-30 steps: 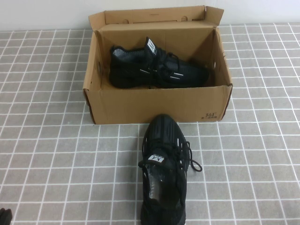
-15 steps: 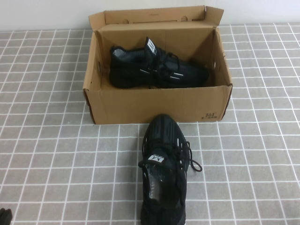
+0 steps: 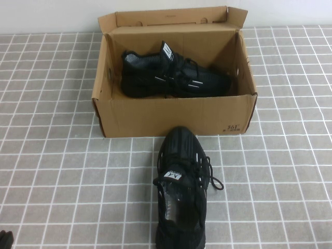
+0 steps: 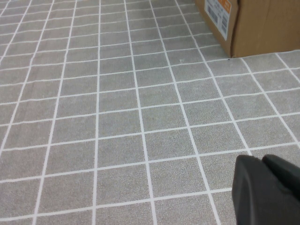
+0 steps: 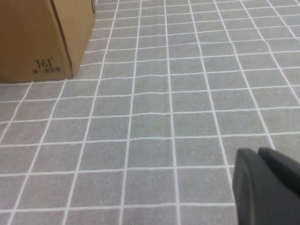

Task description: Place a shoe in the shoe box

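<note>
One black sneaker (image 3: 176, 75) lies on its side inside the open brown shoe box (image 3: 155, 116), toe to the right. A second identical black sneaker (image 3: 181, 187) lies on the tiled table in front of the box, toe toward the box. My left gripper (image 4: 262, 161) is shut and empty, low over the tiles at the near left; a sliver of it shows at the high view's bottom left corner (image 3: 5, 239). My right gripper (image 5: 258, 153) is shut and empty over the tiles to the right of the box; it is out of the high view.
The box's lid flap (image 3: 171, 16) stands up at the back against the white wall. A box corner with a barcode label (image 4: 220, 14) shows in the left wrist view, and the printed front corner (image 5: 44, 64) in the right wrist view. Grey tiles lie on both sides.
</note>
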